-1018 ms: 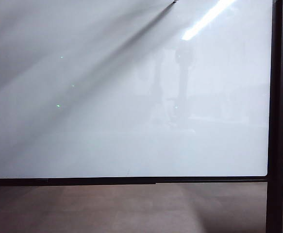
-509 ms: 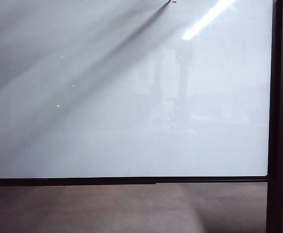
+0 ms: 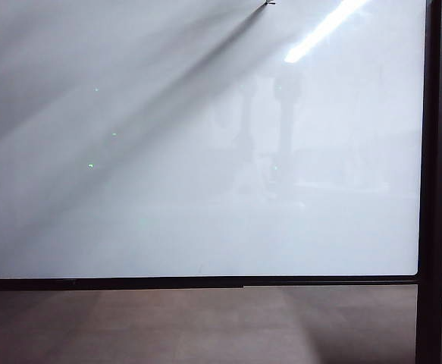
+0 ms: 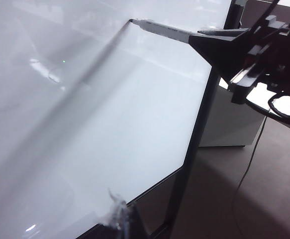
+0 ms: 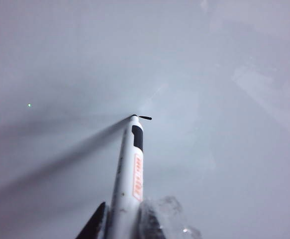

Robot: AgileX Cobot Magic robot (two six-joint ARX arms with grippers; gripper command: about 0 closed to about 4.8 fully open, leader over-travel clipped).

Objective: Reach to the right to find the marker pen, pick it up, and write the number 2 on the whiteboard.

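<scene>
Between my right gripper's (image 5: pixel 120 219) dark fingers (image 5: pixel 96 224) sits the marker pen (image 5: pixel 128 174) — they are closed tight around its white barrel, and the pen juts out ahead of them with its dark tip pressed against the whiteboard (image 5: pixel 209 74). Just at that tip I see a short black stroke (image 5: pixel 145 118) on the white surface; too little is drawn for me to read any figure in it. From my left wrist camera the same right gripper (image 4: pixel 219 42) appears as a black wedge at the far right, pen (image 4: pixel 159 29) pointing left, its tip touching the board (image 4: pixel 110 124) high up, with a long grey shadow trailing down from it. My left gripper (image 4: pixel 120 219) shows only as a blurred sliver near the board's dark lower edge, and I cannot tell how its fingers stand. On the outside camera the whiteboard (image 3: pixel 198 152) fills nearly everything — just the pen's tip (image 3: pixel 269 2) pokes in at the top edge, right of centre, and a dark frame post (image 3: pixel 433 227) stands at the far right.
</scene>
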